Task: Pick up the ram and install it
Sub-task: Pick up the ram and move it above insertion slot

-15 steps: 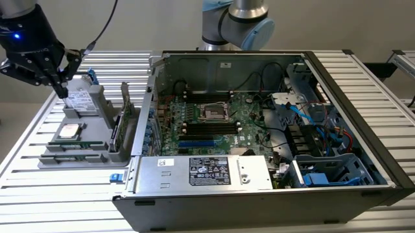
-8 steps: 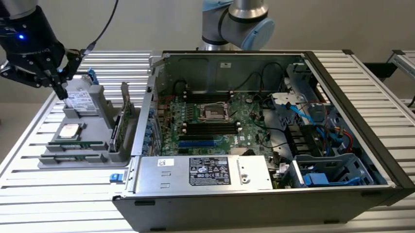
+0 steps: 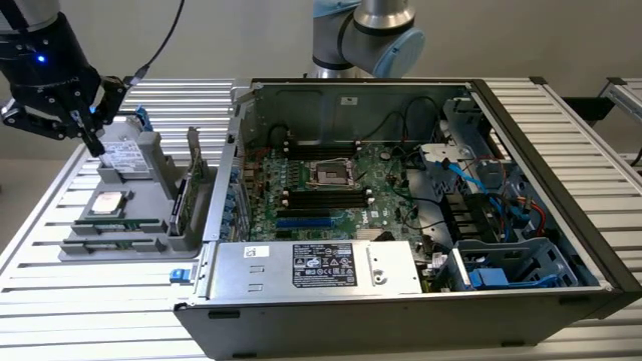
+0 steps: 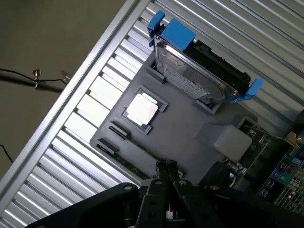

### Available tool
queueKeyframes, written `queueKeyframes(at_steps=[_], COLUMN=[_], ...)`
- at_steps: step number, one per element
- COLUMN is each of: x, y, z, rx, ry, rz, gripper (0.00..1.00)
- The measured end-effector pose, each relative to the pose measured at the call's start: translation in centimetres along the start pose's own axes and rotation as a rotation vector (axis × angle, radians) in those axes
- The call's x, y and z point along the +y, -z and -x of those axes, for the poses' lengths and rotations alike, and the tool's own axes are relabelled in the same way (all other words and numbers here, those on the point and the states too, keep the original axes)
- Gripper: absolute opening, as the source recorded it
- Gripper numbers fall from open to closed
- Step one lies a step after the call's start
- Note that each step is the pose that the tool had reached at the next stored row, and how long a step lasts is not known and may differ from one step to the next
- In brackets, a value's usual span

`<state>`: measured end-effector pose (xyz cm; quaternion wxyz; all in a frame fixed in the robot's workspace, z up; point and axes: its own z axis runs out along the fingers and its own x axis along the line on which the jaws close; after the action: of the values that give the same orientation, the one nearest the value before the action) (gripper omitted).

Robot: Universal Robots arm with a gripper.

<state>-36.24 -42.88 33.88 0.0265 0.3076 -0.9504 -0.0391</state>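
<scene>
ram (image 3: 119,224): long narrow green circuit-board stick, on edge in a slot of the grey plastic parts tray (image 3: 161,169), lower left of the exterior view, not picked up. A second green stick (image 3: 110,244) lies parallel just beside it, nearer the frame's bottom edge. On the same tray: square silver processor chip (image 3: 108,201) in a recess just above the ram in frame, then the silver hard drive with blue rails (image 3: 125,154) further up. Black gripper (image 3: 96,144) is at upper left of the exterior view, over the hard drive end of the tray, well apart from the ram; can't tell if the tips touch anything. In the wrist view the gripper (image 4: 166,166) has its two fingers pressed together with nothing between them, and the tray (image 4: 180,137), processor chip (image 4: 141,108) and hard drive (image 4: 199,78) lie beneath it. The tray sits on the ribbed aluminium worktop (image 3: 90,316), touching the left wall of the open black computer case (image 3: 561,188), which fills the centre and right of the exterior view. Inside the case: green motherboard (image 3: 386,177) with black memory slots (image 3: 326,197) just below the processor socket (image 3: 331,173), and a silver power supply box with a black label (image 3: 321,265) along the case's bottom edge in frame.
</scene>
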Motion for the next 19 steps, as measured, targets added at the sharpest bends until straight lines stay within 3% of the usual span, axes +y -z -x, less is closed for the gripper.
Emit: queueKeyframes(at_steps=[19], x=[-0.07], y=[-0.75], z=[0.02], rx=[0.0307], ry=[0.345], rz=[-0.0084], gripper=[0.1])
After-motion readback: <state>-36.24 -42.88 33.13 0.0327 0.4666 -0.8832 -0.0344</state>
